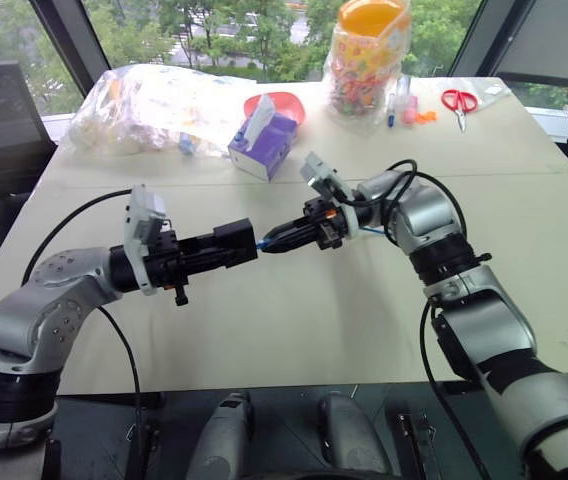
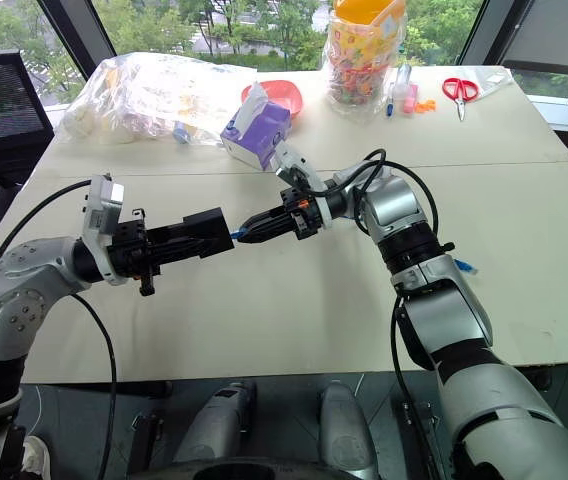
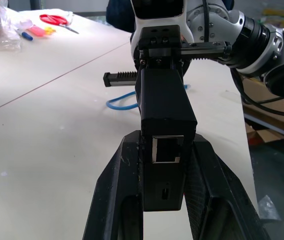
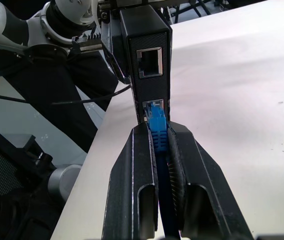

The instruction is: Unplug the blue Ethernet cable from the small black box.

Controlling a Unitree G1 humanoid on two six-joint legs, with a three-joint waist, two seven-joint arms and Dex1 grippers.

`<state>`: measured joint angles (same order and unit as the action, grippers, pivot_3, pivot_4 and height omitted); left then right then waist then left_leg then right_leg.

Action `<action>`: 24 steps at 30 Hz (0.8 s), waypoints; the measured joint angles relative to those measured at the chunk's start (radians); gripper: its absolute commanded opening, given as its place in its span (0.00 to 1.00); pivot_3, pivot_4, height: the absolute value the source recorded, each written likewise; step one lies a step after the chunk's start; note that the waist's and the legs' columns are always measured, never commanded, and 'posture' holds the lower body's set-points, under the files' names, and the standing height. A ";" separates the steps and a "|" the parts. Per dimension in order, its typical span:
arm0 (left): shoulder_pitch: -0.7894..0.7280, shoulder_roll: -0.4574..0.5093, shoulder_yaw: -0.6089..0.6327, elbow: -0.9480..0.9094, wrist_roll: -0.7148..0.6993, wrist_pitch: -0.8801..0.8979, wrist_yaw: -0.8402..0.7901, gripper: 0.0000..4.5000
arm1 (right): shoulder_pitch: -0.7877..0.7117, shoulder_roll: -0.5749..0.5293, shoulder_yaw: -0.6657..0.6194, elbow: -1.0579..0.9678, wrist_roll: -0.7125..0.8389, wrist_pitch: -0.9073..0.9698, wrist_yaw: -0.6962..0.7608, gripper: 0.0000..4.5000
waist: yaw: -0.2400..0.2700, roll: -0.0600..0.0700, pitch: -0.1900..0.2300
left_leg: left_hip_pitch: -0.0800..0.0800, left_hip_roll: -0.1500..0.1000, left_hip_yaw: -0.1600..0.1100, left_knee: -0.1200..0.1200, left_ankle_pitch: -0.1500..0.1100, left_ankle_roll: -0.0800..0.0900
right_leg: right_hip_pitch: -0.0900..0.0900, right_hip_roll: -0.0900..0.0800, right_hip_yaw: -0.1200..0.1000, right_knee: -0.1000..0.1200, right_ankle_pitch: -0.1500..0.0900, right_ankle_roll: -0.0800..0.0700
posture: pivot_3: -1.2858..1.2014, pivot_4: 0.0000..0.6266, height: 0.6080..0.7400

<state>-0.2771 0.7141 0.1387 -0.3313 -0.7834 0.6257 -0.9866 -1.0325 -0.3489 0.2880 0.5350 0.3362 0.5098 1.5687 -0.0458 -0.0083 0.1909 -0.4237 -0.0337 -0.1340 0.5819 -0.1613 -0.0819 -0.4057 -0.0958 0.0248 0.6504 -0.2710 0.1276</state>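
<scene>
Right now the small black box (image 4: 147,65) is a dark, matte block with two square sockets on the end that faces the right gripper (image 4: 163,135). It sits between the two black fingers of the left gripper (image 3: 164,165), which are closed tight on its sides and hold it up above the table (image 1: 294,320).

The blue Ethernet cable (image 4: 158,131) is thin and bright blue, with a ribbed blue plug at its tip. The plug is pushed into the socket nearer the right gripper's fingers, and the other socket is bare. The right gripper's fingers are squeezed shut on the plug, right behind the box, with the cord running back between them.

The right wrist view shows the plug inside the socket up close. From the head, only a tiny blue spot shows between the two grippers. The left wrist view shows the other end of the box, with one more square socket, and a loop of the blue cable lying on the table past the box.

Far behind the grippers sit a purple tissue box (image 1: 264,140) and red scissors (image 1: 459,102).
</scene>
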 measured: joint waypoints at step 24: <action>-0.074 -0.296 -0.166 0.273 0.387 -0.356 0.202 0.11 | -0.042 -0.080 -0.176 0.628 -0.281 -0.532 -0.675 0.19 | 0.001 0.000 0.000 | -0.001 -0.001 0.001 0.000 0.000 0.000 | 0.000 0.000 0.000 0.000 0.000 0.000 | 0.52 0.24 0.90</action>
<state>-0.3509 0.4185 -0.0269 -0.0587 -0.3960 0.2700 -0.7843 -1.0745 -0.4289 0.1116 1.1627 0.0555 -0.0219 0.8938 -0.0452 -0.0083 0.1912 -0.4245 -0.0343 -0.1332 0.5817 -0.1610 -0.0820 -0.4061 -0.0962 0.0253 0.6504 -0.2707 0.1279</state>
